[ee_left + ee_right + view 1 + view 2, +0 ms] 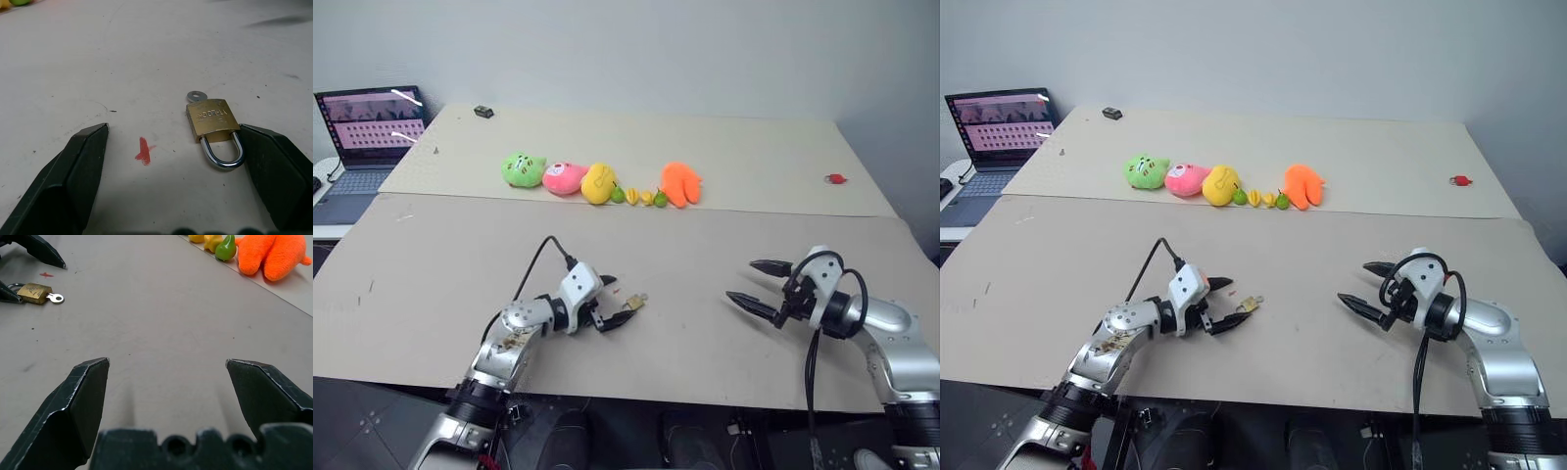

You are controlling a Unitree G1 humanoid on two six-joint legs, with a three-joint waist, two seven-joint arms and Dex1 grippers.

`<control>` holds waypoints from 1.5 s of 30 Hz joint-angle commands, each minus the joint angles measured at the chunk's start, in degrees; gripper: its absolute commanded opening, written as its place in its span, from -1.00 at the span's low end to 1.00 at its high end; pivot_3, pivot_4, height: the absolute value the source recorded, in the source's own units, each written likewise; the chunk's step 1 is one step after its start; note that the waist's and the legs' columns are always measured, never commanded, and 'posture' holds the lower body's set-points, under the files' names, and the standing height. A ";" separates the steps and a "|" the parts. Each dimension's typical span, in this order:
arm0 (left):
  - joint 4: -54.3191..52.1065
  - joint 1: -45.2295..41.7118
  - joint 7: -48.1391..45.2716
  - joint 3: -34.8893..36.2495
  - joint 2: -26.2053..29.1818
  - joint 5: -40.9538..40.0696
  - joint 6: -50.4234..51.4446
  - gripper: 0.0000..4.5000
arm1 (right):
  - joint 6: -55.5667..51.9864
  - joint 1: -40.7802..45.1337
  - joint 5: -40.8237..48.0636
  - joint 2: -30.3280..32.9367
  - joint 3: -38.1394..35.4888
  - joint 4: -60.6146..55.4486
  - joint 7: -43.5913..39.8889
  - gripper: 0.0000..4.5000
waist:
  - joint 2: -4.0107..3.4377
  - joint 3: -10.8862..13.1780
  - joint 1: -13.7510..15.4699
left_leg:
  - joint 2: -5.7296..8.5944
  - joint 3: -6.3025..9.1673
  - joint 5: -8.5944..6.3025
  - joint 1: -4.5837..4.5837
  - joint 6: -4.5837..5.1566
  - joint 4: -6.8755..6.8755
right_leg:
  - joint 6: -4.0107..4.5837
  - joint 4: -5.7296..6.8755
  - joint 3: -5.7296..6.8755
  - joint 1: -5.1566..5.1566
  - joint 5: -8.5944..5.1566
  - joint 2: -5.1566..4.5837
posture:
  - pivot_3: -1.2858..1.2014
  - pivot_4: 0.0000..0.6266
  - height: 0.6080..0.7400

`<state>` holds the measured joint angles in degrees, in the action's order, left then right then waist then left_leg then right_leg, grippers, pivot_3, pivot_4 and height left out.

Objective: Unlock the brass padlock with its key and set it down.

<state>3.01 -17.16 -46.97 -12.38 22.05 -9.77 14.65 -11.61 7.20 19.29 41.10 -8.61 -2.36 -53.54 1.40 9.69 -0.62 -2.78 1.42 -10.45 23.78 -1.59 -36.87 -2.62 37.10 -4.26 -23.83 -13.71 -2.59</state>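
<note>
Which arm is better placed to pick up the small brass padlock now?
Left. The small brass padlock lies between the open left gripper's fingers, beside one of them; the open right gripper hovers well off to the side.

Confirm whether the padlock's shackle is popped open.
No: in the left wrist view the padlock lies flat with both legs of its shackle seated in the brass body.
</note>
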 commanded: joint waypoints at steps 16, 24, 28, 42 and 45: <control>-1.11 -5.27 -7.85 -1.80 -1.22 -9.38 22.67 0.99 | -1.11 -1.21 1.25 0.32 -2.71 -4.60 1.71 1.00 | -0.11 -0.07 -0.25 | 0.08 0.14 -0.04 -0.47 0.04 0.07 | -0.04 -0.16 0.01 0.63 -0.21 0.01 | 0.03 -0.52 0.65; -0.37 -5.17 -8.65 -4.37 1.46 -5.08 17.38 0.99 | -0.74 -0.81 1.11 -0.01 -2.49 -4.26 1.97 1.00 | -0.11 -0.07 -0.27 | 0.08 0.13 -0.04 -0.49 0.04 0.08 | -0.01 -0.16 0.01 0.63 -0.24 0.01 | 0.03 -0.52 0.65; 2.96 -5.27 -5.61 -6.35 0.76 -0.65 12.63 0.99 | -0.42 -0.19 0.87 -0.30 -1.99 -3.85 2.04 1.00 | -0.12 -0.07 -0.14 | 0.08 0.13 -0.04 -0.51 0.04 0.08 | -0.01 -0.16 0.00 0.65 -0.24 0.01 | 0.03 -0.52 0.65; 5.42 -5.80 0.63 -7.52 -2.96 3.94 11.61 0.99 | -0.35 0.12 0.62 -0.19 -2.00 -3.51 1.92 1.00 | -0.26 -0.29 0.67 | 0.09 0.13 -0.02 -0.56 0.03 0.00 | 0.28 -0.22 -0.02 0.90 -0.45 0.01 | 0.03 -0.52 0.65; 5.00 -5.84 0.54 -7.30 -2.87 3.69 12.12 0.88 | -0.16 0.24 0.45 -0.11 -1.96 -3.28 1.88 1.00 | -0.27 -0.30 0.72 | 0.10 0.13 -0.02 -0.62 0.03 0.00 | 0.28 -0.23 -0.02 0.98 -0.46 0.00 | 0.03 -0.52 0.65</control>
<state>4.89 -24.02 -47.65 -18.55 18.96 -8.12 24.11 -12.67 6.48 19.30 40.77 -9.61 -5.01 -51.83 1.14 9.39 0.10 -2.69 1.55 -10.47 23.14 -1.56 -36.87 -2.33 36.86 -4.28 -22.81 -14.17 -2.59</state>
